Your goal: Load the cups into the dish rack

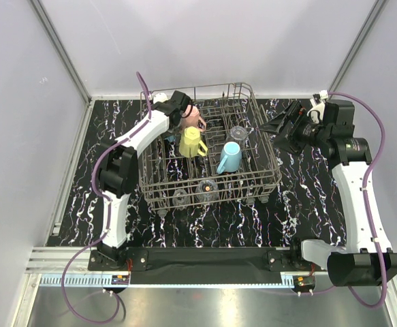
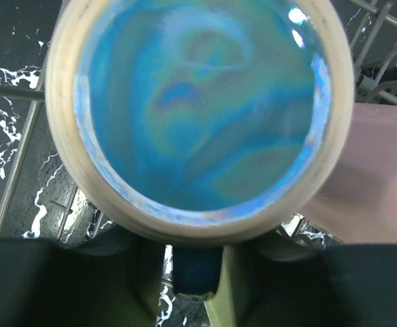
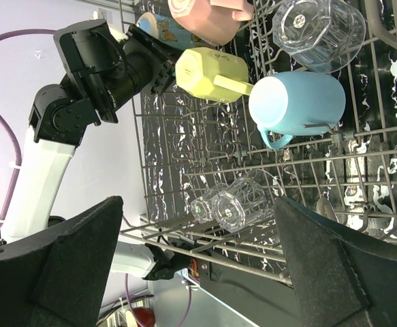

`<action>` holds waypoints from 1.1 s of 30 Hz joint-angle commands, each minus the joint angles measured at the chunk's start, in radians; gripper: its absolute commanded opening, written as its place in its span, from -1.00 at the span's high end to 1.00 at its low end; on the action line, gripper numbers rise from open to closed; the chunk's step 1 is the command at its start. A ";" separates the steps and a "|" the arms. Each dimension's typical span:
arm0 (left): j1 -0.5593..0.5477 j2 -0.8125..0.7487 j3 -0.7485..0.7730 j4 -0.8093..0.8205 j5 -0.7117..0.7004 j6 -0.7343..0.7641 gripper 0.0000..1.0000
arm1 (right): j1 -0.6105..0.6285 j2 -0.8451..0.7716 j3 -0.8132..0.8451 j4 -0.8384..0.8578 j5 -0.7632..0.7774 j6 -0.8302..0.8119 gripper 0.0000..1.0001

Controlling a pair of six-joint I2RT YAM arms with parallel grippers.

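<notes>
Left gripper [image 1: 184, 109] is letting go of the blue cup [image 2: 198, 102]. Ease it into the rack [image 1: 239, 191]. Right gripper [image 3: 198, 204] is wide, empty.

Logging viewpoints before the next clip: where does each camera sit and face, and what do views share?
Top external: above and behind the bases, looking down on the dish rack; both arms show.
Left wrist: on the left gripper, staring at a blue mug's round end; its dark fingers edge the bottom.
Right wrist: on the right gripper, looking across the rack toward the left arm; its open fingers frame the bottom.
Shared: the pink mug appears in all three.
</notes>
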State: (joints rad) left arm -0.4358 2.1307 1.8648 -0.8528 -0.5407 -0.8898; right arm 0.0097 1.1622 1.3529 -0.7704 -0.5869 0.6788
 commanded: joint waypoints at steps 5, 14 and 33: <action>0.023 -0.055 -0.007 0.081 -0.013 0.008 -0.14 | -0.005 -0.044 -0.017 0.049 -0.010 -0.016 -1.00; -0.003 -0.155 -0.038 0.101 0.010 0.035 -0.87 | -0.004 -0.032 -0.021 0.036 -0.004 -0.041 -0.99; -0.103 -0.875 -0.516 0.432 0.266 0.233 -0.98 | -0.005 -0.009 -0.093 0.045 0.091 -0.140 -0.99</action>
State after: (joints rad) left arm -0.5419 1.4231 1.4574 -0.5808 -0.3790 -0.7353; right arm 0.0097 1.1809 1.2682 -0.7609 -0.5179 0.5743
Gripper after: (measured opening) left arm 0.988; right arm 0.994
